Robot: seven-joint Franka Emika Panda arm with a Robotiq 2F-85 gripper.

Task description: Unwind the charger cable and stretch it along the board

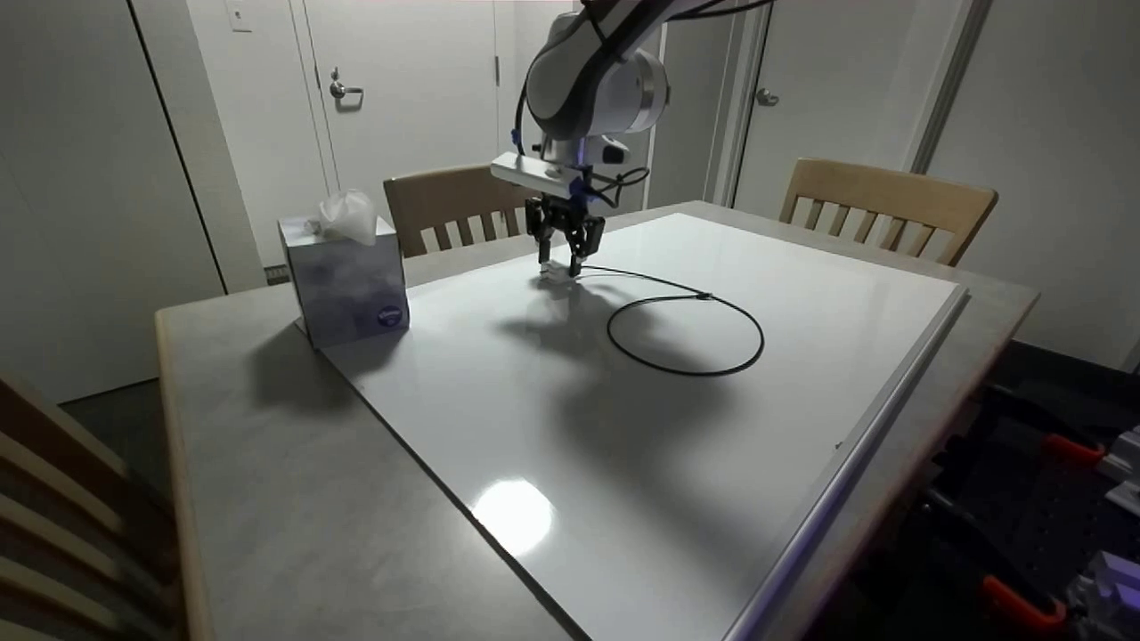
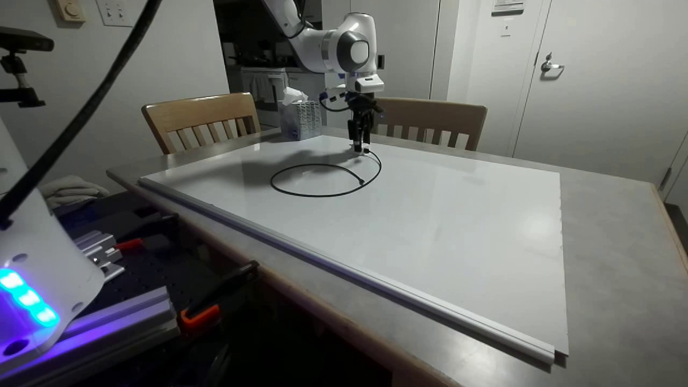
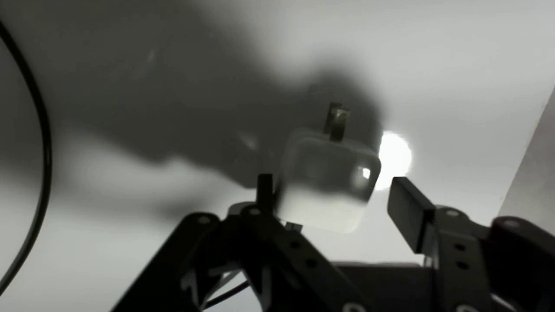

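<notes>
The black charger cable (image 1: 690, 374) lies in one wide loop on the glossy white board (image 1: 712, 499), in both exterior views (image 2: 322, 195). Its whitish plug block (image 3: 325, 182) sits at the cable's end near the board's edge, metal prongs visible in the wrist view. My gripper (image 3: 336, 193) is open and low over the board, with the plug block between its fingers. The left finger in the wrist view is close beside the block; whether it touches cannot be told. A gap shows between the block and the right finger. In an exterior view the fingertips (image 1: 560, 263) are at plug height.
A tissue box (image 1: 352, 285) stands at a corner of the board, also visible in an exterior view (image 2: 301, 119). A raised metal rail (image 2: 349, 266) runs along one long board edge. Wooden chairs (image 1: 891, 205) surround the grey table (image 1: 294, 499).
</notes>
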